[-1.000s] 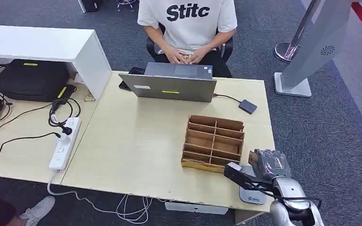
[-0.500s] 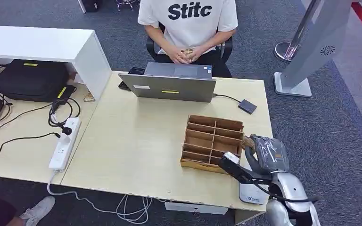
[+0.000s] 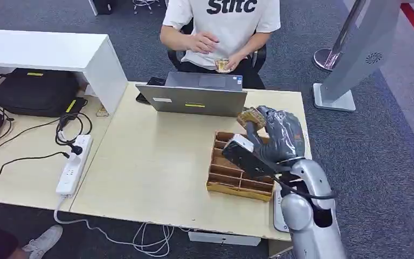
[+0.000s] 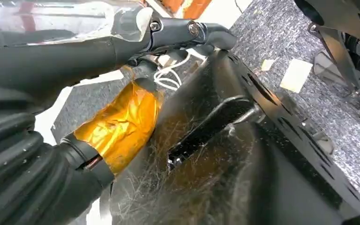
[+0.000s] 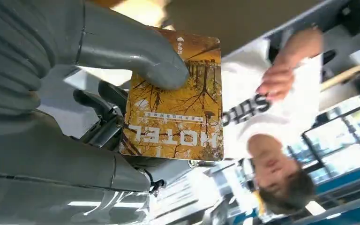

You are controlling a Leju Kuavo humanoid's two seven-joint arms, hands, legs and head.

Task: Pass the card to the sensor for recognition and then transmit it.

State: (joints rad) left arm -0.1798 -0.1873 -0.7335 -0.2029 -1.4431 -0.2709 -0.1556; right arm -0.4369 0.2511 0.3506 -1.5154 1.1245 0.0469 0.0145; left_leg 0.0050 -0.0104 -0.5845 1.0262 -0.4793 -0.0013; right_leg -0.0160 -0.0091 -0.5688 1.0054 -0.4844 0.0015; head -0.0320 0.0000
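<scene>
Table (image 3: pixel 156 162) carries a laptop (image 3: pixel 194 100) and a wooden divided box (image 3: pixel 232 170), w/ a person (image 3: pixel 221 24) seated behind. Right hand (image 3: pixel 277 135), raised over the box, grips the yellow hotel card (image 5: pixel 176 110) betw. thumb and fingers, facing the person. Left hand (image 4: pixel 51 140): open.

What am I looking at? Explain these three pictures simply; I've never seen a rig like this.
It is a humanoid robot. The wide picture is its head camera, looking down at a table. The other two come from cameras at its wrists.

On the table stand a laptop, a wooden tray with compartments, and a white sensor at the near edge. A person sits behind the laptop.

The silver arm ends in the right hand, raised over the tray. It holds a yellow card printed HOTEL, seen close in the right wrist picture. The left wrist picture shows the left hand, seemingly empty.
</scene>
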